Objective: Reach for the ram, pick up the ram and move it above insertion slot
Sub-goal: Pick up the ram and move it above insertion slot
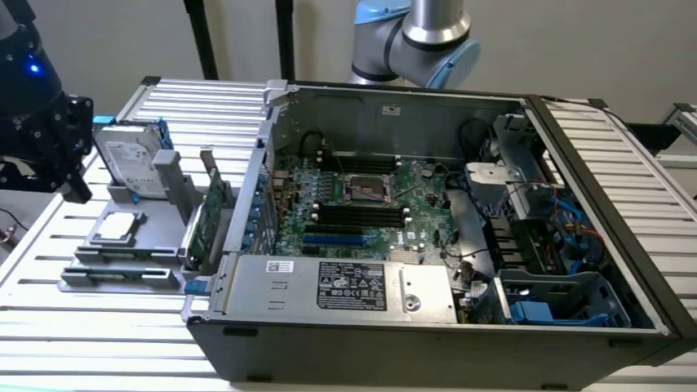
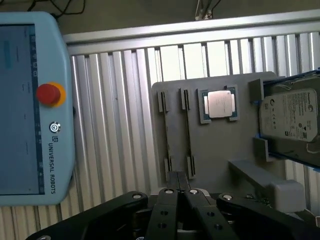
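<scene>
The claw (image 2: 180, 192) is pinched fully shut with nothing in it, hanging over the grey holder (image 2: 220, 145) just short of its two rails. As far as I can make out, the ram (image 2: 187, 132) is the thin strip standing on edge in the rail beside the CPU (image 2: 220, 104), well apart from the slot (image 1: 354, 214) in the case. It should be light, stiff and brittle, so I'd pinch its flat faces mid-length.

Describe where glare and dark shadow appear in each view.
Exterior view: the computer case interior is shadowed on the exterior view's right; a blue light glows. Wrist view: the ribbed metal table glares brightly, the processor chip shines, the gripper is dark.
</scene>
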Robot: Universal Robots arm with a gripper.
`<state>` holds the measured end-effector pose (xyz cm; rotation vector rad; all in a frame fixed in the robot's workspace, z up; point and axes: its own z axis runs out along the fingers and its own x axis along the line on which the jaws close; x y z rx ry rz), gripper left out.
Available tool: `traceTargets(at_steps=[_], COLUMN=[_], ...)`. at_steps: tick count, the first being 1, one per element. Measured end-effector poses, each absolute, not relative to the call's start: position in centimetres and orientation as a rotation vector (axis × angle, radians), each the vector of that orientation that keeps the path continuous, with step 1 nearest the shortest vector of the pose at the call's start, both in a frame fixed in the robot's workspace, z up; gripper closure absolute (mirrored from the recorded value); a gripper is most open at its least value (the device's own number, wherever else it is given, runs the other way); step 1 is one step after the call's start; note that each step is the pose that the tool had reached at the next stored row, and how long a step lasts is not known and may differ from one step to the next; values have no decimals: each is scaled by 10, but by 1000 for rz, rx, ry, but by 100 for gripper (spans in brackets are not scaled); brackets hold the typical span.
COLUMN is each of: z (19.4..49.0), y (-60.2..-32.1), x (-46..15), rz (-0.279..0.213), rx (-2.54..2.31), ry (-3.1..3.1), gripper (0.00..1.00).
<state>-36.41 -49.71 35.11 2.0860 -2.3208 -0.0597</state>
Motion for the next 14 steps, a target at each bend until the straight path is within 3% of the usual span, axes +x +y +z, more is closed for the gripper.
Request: traceTargets(at_steps=[4,5,10,11,14], z=[351,351,351,350,345], y=[-497,-497,-497,-497,-497], x=[-364,-364,-364,-364,-364], rz=[-64,-64,-64,-64,-64], rx=[2089,2089,2089,2089,2089], ry=[-2323,-2323,-2323,-2323,-2323], gripper=[89,82,70,64,64])
